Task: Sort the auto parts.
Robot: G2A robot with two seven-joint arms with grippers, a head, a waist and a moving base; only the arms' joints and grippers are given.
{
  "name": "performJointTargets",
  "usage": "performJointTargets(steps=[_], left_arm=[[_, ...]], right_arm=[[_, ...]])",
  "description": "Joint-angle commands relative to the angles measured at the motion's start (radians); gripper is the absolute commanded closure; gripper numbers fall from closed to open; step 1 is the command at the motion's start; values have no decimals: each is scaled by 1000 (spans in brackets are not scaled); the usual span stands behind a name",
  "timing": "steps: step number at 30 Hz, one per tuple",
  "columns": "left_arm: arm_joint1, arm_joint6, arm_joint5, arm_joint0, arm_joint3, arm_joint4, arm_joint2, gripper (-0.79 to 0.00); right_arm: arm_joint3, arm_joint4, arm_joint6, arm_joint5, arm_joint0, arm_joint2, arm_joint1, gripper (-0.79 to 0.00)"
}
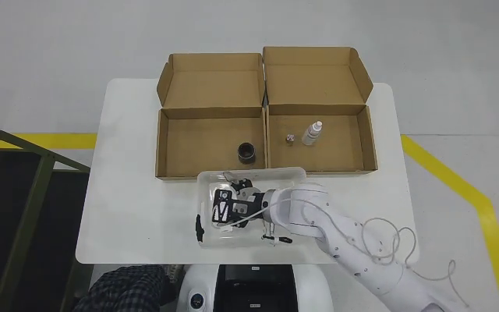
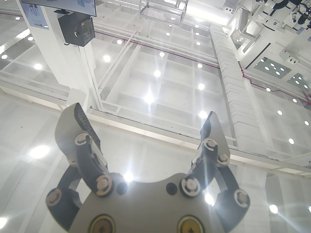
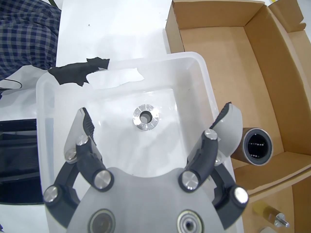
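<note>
A silver metal ring (image 3: 145,117) lies on the floor of a clear plastic bin (image 3: 196,73) at the table's front middle. My right gripper (image 3: 156,110) hangs open well above the ring, not touching. From above, that gripper (image 1: 234,204) is over the bin (image 1: 257,173). A dark cylindrical bearing (image 1: 246,152) (image 3: 257,146) rests in the left cardboard box (image 1: 175,148). My left gripper (image 2: 145,120) is open, holds nothing and points up at the ceiling.
The right cardboard box (image 1: 351,156) holds a small metal part (image 1: 289,139) and a small bottle (image 1: 313,133). Both boxes stand just behind the bin with lids open. Torn black tape (image 3: 77,72) sticks to the bin's rim. The white table (image 1: 125,195) is bare to the left.
</note>
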Motion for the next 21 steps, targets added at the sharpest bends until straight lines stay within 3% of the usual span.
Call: performJointTargets(steps=[1, 15, 21], left_arm=[[0, 0, 0, 0, 0, 0, 0, -785], [0, 0, 0, 0, 0, 0, 0, -785], [0, 0, 0, 0, 0, 0, 0, -785]], right_arm=[[16, -1, -1, 2, 7, -6, -3, -785], [73, -30, 16, 6, 20, -43, -21, -785], [108, -26, 10, 13, 27, -49, -29, -702]])
